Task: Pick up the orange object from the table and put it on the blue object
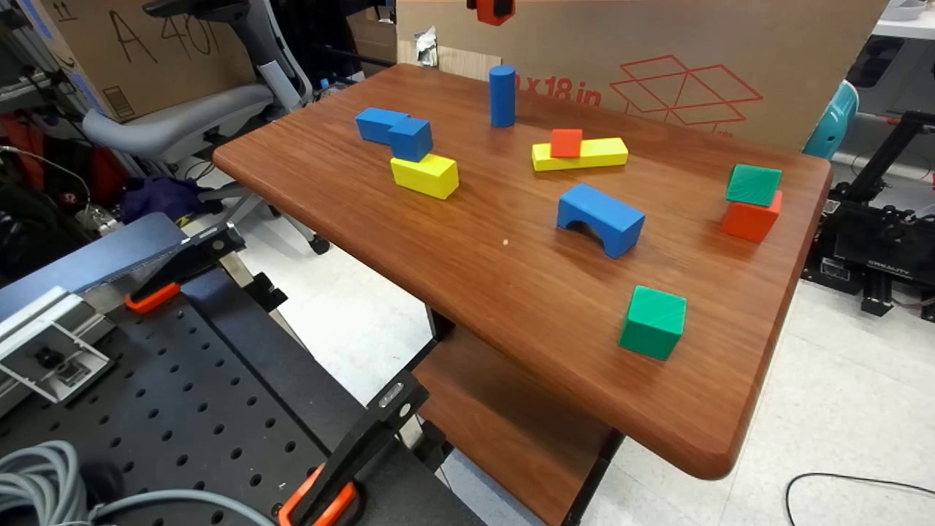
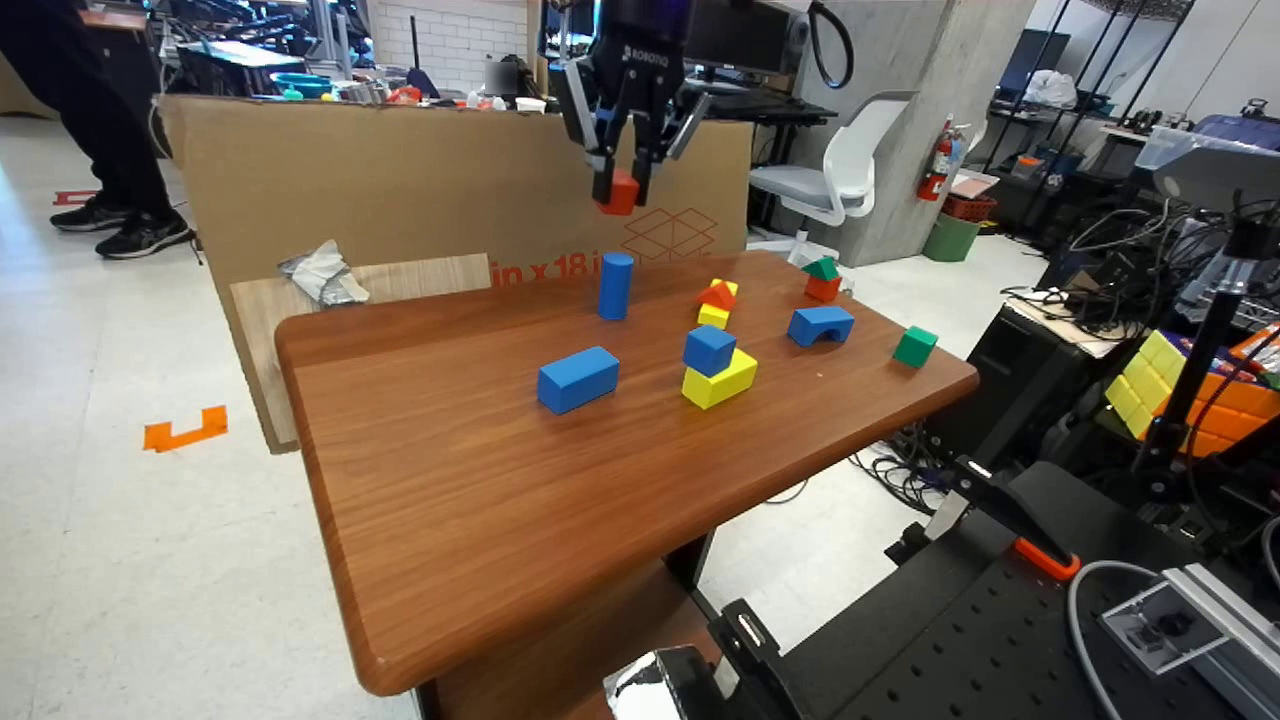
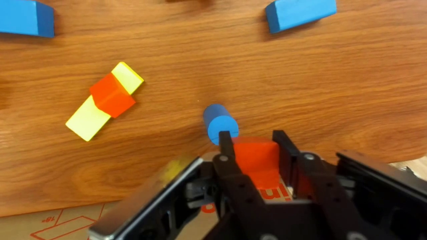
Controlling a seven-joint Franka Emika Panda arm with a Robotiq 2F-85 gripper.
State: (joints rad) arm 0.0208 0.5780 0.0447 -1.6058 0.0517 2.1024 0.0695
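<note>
The orange object (image 1: 495, 11), a small orange-red block, is held between the fingers of my gripper (image 2: 622, 186). It also shows between the fingers in the wrist view (image 3: 257, 160) and below the fingertips in an exterior view (image 2: 619, 195). The blue object (image 1: 502, 96) is tall, narrow and upright, with a round top like a cylinder. It stands near the table's cardboard-side edge. In both exterior views the held block is well above it, with a gap between. In the wrist view the blue object (image 3: 223, 126) is partly covered by the left fingertip, so the held block looks offset from it.
A yellow bar with a red piece (image 1: 566, 144) lies near the blue object. On the table (image 1: 453, 248) are also a blue arch (image 1: 603, 219), a flat blue block (image 2: 578, 380), a blue-on-yellow stack (image 2: 720, 378), a green cube (image 1: 654, 321) and a green-on-orange stack (image 1: 752, 212). Cardboard (image 2: 400, 190) stands behind.
</note>
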